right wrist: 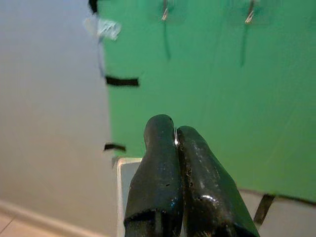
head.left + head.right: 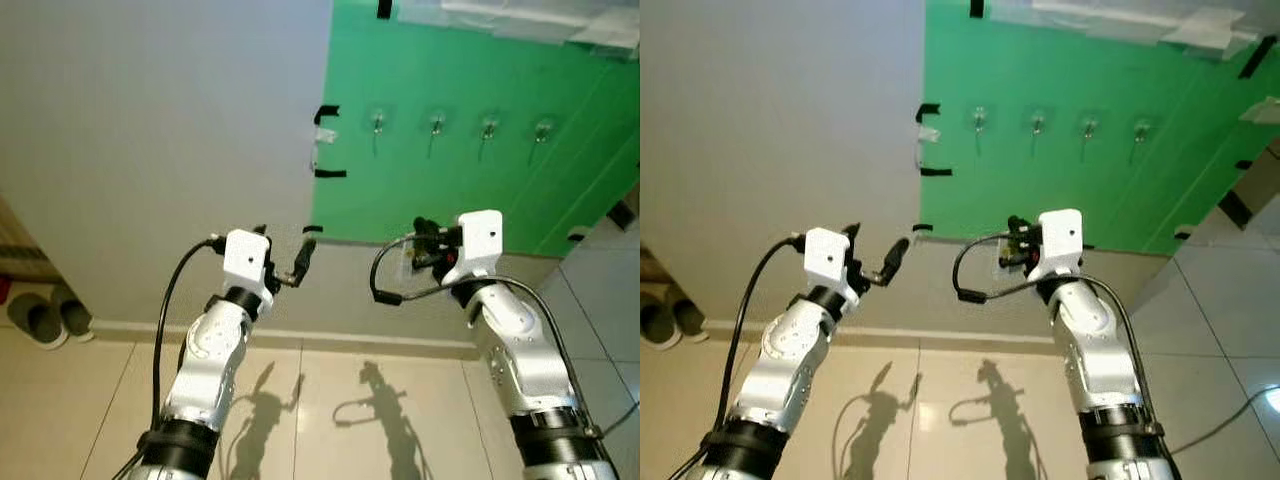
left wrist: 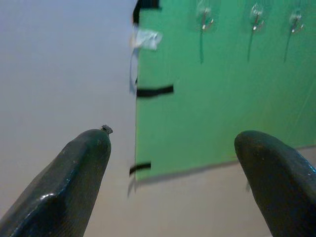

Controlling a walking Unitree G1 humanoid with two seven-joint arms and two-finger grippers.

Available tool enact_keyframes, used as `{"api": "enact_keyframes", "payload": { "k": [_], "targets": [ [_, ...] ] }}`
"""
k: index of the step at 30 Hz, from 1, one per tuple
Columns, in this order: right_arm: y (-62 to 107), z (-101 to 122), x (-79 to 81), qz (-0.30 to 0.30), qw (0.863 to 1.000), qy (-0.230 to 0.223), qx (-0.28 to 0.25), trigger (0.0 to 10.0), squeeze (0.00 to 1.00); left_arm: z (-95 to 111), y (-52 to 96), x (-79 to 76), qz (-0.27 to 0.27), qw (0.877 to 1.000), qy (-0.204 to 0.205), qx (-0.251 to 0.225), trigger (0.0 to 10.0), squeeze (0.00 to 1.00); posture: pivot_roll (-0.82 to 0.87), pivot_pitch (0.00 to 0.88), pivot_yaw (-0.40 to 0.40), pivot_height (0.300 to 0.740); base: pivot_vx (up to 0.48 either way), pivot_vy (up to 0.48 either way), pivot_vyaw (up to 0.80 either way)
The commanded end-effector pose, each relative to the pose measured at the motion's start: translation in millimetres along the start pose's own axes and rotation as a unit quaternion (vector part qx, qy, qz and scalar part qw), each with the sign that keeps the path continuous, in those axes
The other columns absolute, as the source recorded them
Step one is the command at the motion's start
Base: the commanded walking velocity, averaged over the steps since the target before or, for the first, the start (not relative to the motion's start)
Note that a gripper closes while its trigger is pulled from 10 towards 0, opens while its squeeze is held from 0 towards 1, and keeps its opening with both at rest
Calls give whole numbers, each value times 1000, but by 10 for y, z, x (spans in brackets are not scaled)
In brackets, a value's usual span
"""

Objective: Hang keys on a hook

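Note:
A green board (image 2: 450, 190) is taped to the grey wall and carries a row of several small clear hooks, the leftmost hook (image 2: 378, 123) near its left edge. My right gripper (image 2: 422, 232) is raised in front of the board's lower edge, well below the hooks. In the right wrist view its fingers (image 1: 170, 123) are pressed together, with a thin silver sliver of the keys (image 1: 176, 139) showing between them; the rest of the keys is hidden. My left gripper (image 3: 175, 136) is held up left of the board's lower corner, open and holding nothing.
Black tape strips (image 2: 330, 173) mark the board's left edge. A pale tag hangs from my right gripper. A pair of shoes (image 2: 45, 315) lies on the tiled floor at far left. A black cable (image 2: 385, 285) loops off my right wrist.

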State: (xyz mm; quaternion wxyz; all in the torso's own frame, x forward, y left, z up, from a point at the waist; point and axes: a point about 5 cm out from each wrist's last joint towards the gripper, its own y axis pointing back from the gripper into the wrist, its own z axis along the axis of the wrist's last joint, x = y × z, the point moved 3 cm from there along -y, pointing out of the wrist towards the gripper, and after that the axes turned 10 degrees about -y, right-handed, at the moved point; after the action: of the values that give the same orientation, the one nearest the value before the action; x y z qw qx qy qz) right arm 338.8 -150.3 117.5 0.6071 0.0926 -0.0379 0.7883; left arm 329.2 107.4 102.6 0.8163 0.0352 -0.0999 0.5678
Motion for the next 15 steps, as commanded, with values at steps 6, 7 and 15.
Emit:
{"api": "enact_keyframes", "payload": {
  "k": [6, 7, 15],
  "targets": [
    [1, 69, -15, -3, 1000, 13, -15, 10000, 0, 44, -13, -19, 1, 1000, -6, -7, 10000, 0, -43, 0, -18, 740, 428, 0, 0],
    [1, 69, -15, -3, 1000, 13, -15, 10000, 0, 44, -13, -19, 1, 1000, -6, -7, 10000, 0, -43, 0, -18, 740, 428, 0, 0],
    [1, 69, -15, -3, 1000, 13, -15, 10000, 0, 44, -13, -19, 1, 1000, -6, -7, 10000, 0, -43, 0, -18, 740, 428, 0, 0]
  ]
}}
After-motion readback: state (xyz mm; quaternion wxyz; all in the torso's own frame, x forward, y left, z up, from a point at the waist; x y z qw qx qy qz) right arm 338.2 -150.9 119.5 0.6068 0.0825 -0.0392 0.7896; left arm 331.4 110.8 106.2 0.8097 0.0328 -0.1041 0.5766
